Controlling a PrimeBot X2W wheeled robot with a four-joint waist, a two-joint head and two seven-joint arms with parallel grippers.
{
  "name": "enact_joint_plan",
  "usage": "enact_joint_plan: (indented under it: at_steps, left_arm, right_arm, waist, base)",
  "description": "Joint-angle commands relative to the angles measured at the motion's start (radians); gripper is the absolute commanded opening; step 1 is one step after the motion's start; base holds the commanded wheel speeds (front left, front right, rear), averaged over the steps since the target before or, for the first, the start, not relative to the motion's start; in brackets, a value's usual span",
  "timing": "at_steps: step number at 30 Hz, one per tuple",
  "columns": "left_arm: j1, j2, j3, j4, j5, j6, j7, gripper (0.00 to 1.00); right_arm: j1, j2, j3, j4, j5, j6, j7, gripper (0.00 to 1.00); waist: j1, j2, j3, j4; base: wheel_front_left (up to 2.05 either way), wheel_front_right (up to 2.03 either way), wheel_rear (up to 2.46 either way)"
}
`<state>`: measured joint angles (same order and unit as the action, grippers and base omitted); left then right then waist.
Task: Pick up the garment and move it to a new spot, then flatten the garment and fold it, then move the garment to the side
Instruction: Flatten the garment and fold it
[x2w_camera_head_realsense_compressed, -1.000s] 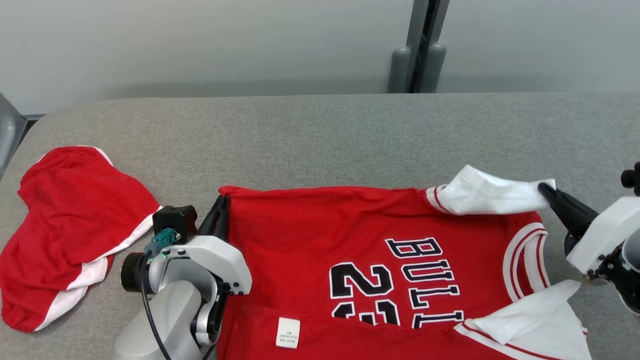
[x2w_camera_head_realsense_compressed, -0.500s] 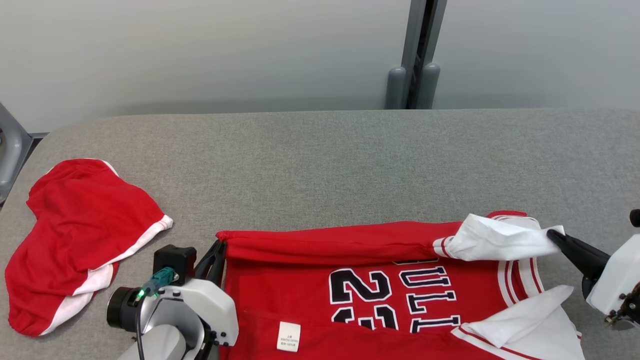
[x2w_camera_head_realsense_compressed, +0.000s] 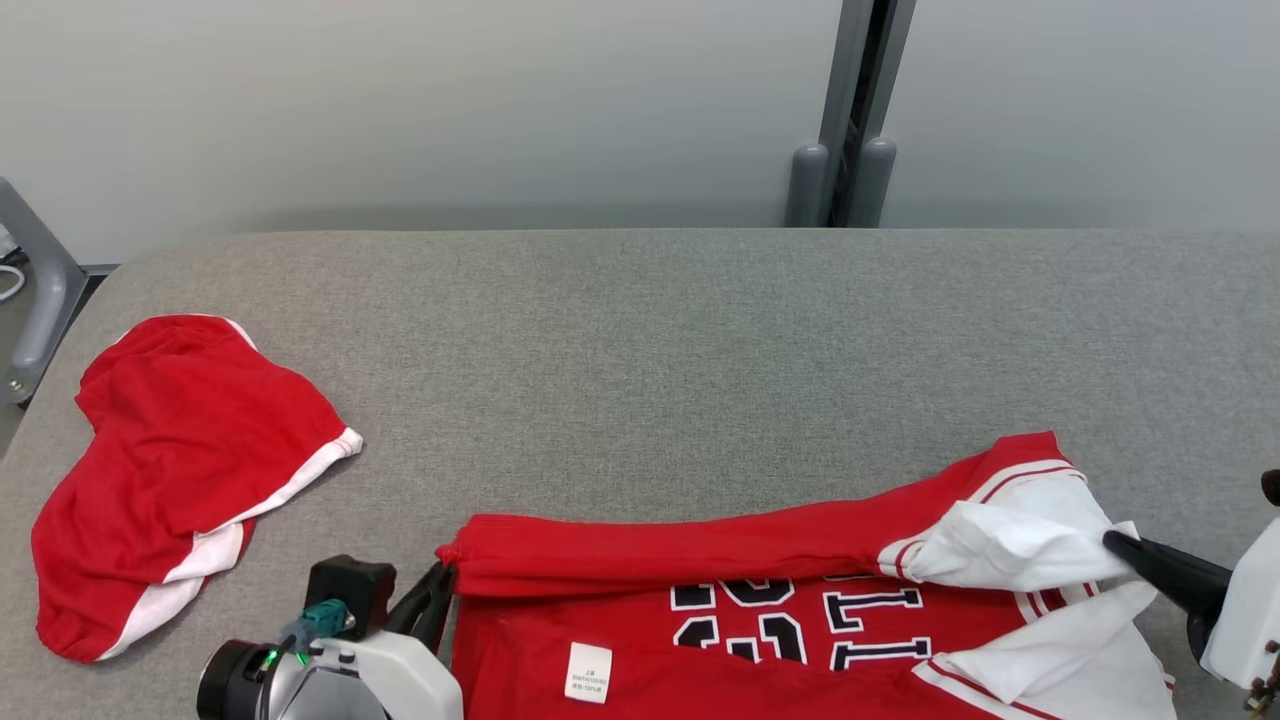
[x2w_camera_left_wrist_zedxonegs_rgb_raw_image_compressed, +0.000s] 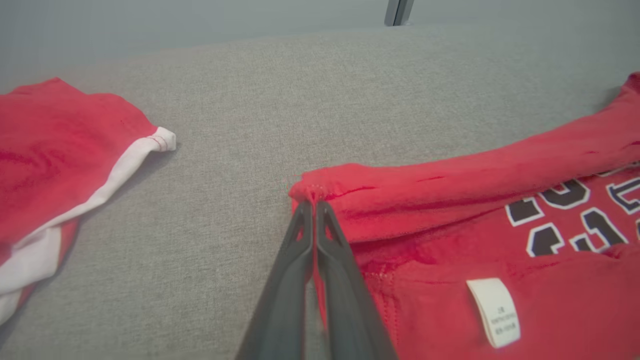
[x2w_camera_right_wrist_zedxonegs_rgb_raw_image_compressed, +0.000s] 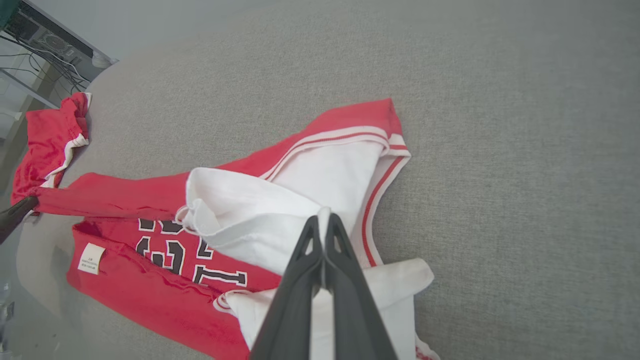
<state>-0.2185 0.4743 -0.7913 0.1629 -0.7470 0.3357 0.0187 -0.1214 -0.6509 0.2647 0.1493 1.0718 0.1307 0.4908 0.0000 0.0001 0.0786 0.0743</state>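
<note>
Left gripper (x2w_camera_left_wrist_zedxonegs_rgb_raw_image_compressed: 314, 206) at 7 o'clock and right gripper (x2w_camera_right_wrist_zedxonegs_rgb_raw_image_compressed: 324, 218) at 4 o'clock clenched the jersey (x2w_camera_head_realsense_compressed: 700, 545); the right's thin sleeve pinch could seemingly slip mid-fold

site: lab | cues: grey padded table (x2w_camera_head_realsense_compressed: 640, 330); partition panels (x2w_camera_head_realsense_compressed: 400, 100); cables (x2w_camera_right_wrist_zedxonegs_rgb_raw_image_compressed: 59, 69)

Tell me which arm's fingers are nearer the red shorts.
Left. The left fingers pinch the jersey corner nearest the shorts; the right fingers clamp the white fabric at the jersey's far end.
</note>
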Motion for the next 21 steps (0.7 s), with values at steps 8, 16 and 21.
enact_joint_plan:
  at_steps: [8,16,21]
  left_arm:
    - [0.043,0.043,-0.030,-0.073,-0.003,0.009,0.058,0.00]
    - [0.045,0.037,-0.058,-0.064,0.002,0.006,0.078,0.00]
    - [0.041,0.037,-0.058,-0.040,0.013,0.027,0.076,1.00]
  right_arm:
    - [0.080,0.047,-0.097,-0.061,-0.061,0.000,0.125,0.00]
    - [0.150,0.134,-0.210,-0.114,-0.103,0.000,0.292,1.00]
    - [0.185,0.213,-0.294,-0.144,-0.111,0.000,0.430,1.00]
  waist:
    - [0.0000,-0.0001,-0.009,0.010]
    - [0.0000,-0.0001,-0.013,0.011]
    - [0.0000,-0.0001,-0.012,0.007]
  base:
    - [0.00,0.00,0.00]
    - [0.00,0.00,0.00]
    - [0.00,0.00,0.00]
